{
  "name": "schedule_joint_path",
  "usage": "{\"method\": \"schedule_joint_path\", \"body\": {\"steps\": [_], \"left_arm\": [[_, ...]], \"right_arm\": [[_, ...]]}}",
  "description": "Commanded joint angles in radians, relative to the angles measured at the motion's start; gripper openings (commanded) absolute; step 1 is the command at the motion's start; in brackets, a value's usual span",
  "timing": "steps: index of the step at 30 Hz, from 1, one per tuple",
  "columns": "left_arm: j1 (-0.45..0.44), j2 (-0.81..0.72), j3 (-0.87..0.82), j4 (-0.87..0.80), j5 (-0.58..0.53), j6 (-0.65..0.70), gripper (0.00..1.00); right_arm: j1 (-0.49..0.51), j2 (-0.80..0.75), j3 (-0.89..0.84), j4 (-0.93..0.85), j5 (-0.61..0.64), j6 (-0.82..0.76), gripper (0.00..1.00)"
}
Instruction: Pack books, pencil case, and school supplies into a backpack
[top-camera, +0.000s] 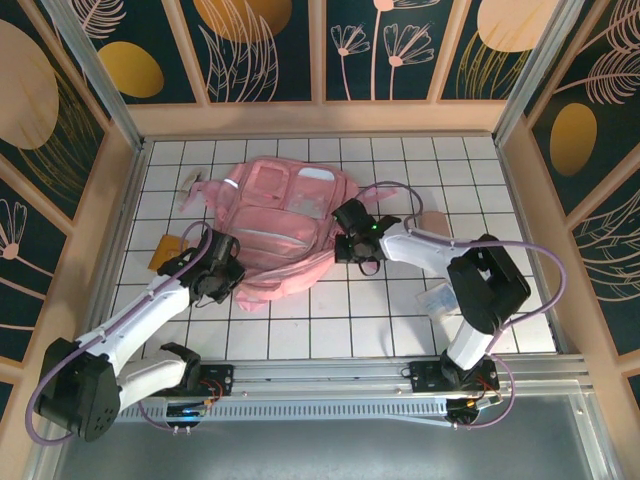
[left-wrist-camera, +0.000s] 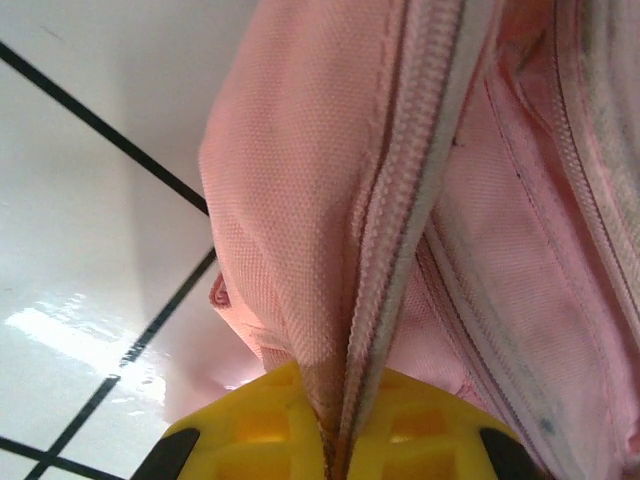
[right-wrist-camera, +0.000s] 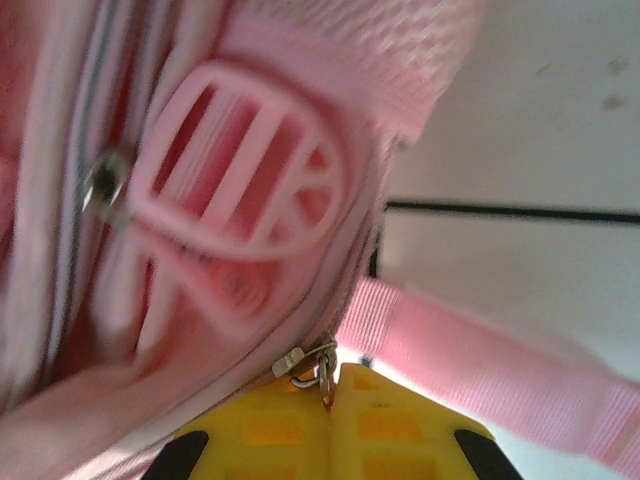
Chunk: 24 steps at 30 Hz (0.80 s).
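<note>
The backpack (top-camera: 285, 215) lies flat mid-frame on the tiled desk (top-camera: 330, 320). Nearest, the left end effector (left-wrist-camera: 335, 445) is pressed together on its zipper seam (left-wrist-camera: 400, 250), likely anchoring the fabric. Farther up, the right end effector (right-wrist-camera: 328, 395) pinches the metal zipper pull (right-wrist-camera: 310, 365), apparently to draw the zip open for packing.

A table (top-camera: 330, 330) of white squares ruled with dark lines carries everything. The pink backpack (top-camera: 285, 215) lies flat on its middle, toward the far side. An orange pad (top-camera: 165, 250) rests near the left edge, a small grey-white piece (top-camera: 193, 183) just beyond the backpack's far left corner. A flat tan piece (top-camera: 436, 222) and a pale packet (top-camera: 437, 298) lie to the right
</note>
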Motion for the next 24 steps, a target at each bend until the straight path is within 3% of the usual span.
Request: {"method": "schedule_joint_path", "body": {"steps": [1, 7, 11, 13, 15, 16, 19, 22, 24], "left_arm": [[0.014, -0.005, -0.034, 0.042, 0.036, 0.079, 0.0], [0.014, -0.034, -0.035, 0.007, 0.012, 0.137, 0.0], [0.016, -0.04, -0.046, 0.025, 0.062, 0.178, 0.0], [0.016, -0.033, -0.062, 0.049, 0.098, 0.203, 0.0], [0.016, -0.016, -0.074, 0.078, 0.147, 0.232, 0.0], [0.016, -0.008, -0.075, 0.08, 0.156, 0.241, 0.0], [0.016, 0.009, -0.07, 0.065, 0.15, 0.274, 0.0], [0.016, 0.01, -0.065, 0.099, 0.205, 0.308, 0.0], [0.016, 0.02, -0.062, 0.165, 0.318, 0.34, 0.04]], "right_arm": [[-0.137, 0.054, 0.041, 0.045, 0.045, 0.045, 0.0], [-0.275, 0.151, 0.118, 0.126, -0.022, 0.018, 0.0], [-0.313, 0.225, 0.177, 0.159, -0.043, -0.044, 0.0], [-0.333, 0.256, 0.196, 0.183, -0.106, -0.072, 0.0], [-0.352, 0.28, 0.204, 0.233, -0.28, -0.166, 0.0], [-0.351, 0.287, 0.213, 0.226, -0.307, -0.198, 0.0], [-0.356, 0.284, 0.216, 0.18, -0.259, -0.268, 0.01], [-0.372, 0.23, 0.184, 0.17, -0.249, -0.286, 0.22], [-0.374, 0.167, 0.157, 0.167, -0.258, -0.29, 0.32]]}}
